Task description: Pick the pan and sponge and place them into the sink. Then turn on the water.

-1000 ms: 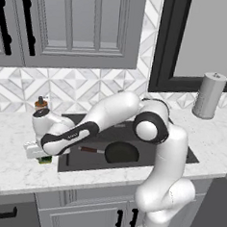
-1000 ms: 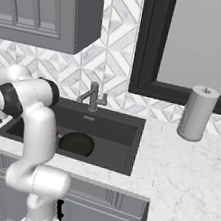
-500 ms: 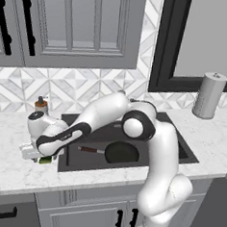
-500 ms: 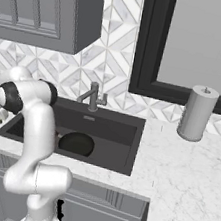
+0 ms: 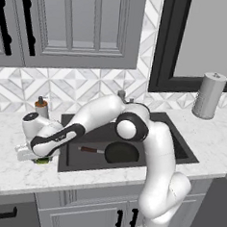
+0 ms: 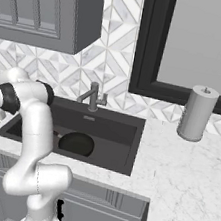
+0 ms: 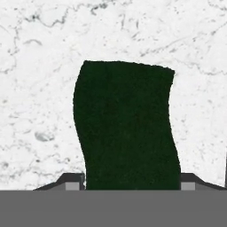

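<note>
The sponge (image 7: 126, 128) lies dark green side up on the white marble counter, left of the sink (image 5: 177, 141). My gripper (image 7: 131, 181) is down over it, and its two fingertips (image 7: 74, 181) press against the sponge's opposite sides. In the left base view the hand (image 5: 35, 153) sits on the counter with a sliver of the sponge (image 5: 43, 161) under it. The black pan (image 5: 122, 153) rests on the sink floor, handle pointing left. No water shows at the faucet (image 6: 92, 97).
A soap dispenser (image 5: 40, 107) with a brown pump stands on the counter behind the hand. A grey paper towel roll (image 6: 197, 113) stands right of the sink (image 6: 125, 158). Cabinets hang above the counter.
The hand has sunk a little onto the counter at the sponge, and the jaws have drawn in from wide open to the sponge's sides. Pan unchanged.
</note>
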Motion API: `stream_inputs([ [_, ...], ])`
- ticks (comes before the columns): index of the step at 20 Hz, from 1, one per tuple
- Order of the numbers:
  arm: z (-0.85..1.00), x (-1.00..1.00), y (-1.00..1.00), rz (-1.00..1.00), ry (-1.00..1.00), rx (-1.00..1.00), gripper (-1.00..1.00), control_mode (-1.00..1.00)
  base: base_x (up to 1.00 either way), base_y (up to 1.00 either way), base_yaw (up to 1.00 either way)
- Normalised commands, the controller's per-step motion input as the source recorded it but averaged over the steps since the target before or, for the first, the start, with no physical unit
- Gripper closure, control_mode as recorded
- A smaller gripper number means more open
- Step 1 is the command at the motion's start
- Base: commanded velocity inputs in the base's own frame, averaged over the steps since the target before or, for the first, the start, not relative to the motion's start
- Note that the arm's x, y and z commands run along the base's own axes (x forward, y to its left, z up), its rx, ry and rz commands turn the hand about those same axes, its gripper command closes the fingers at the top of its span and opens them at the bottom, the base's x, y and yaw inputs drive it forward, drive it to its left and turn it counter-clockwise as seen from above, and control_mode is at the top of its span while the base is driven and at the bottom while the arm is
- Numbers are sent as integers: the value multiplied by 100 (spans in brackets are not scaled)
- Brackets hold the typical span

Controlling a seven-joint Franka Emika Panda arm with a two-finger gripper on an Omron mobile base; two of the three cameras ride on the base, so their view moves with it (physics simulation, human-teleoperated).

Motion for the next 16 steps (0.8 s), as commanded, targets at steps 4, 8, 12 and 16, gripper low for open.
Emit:
stream_inputs([
  [4, -51, 2, -6, -1, 5, 0, 100, -100, 0, 0, 0],
  [8, -14, 5, -9, -1, 5, 0, 100, -100, 0, 0, 0],
  [12, 3, 0, -25, 0, -3, 2, 100, -100, 0, 0, 0],
  [16, 33, -2, -39, 0, -6, 1, 100, -100, 0, 0, 0],
])
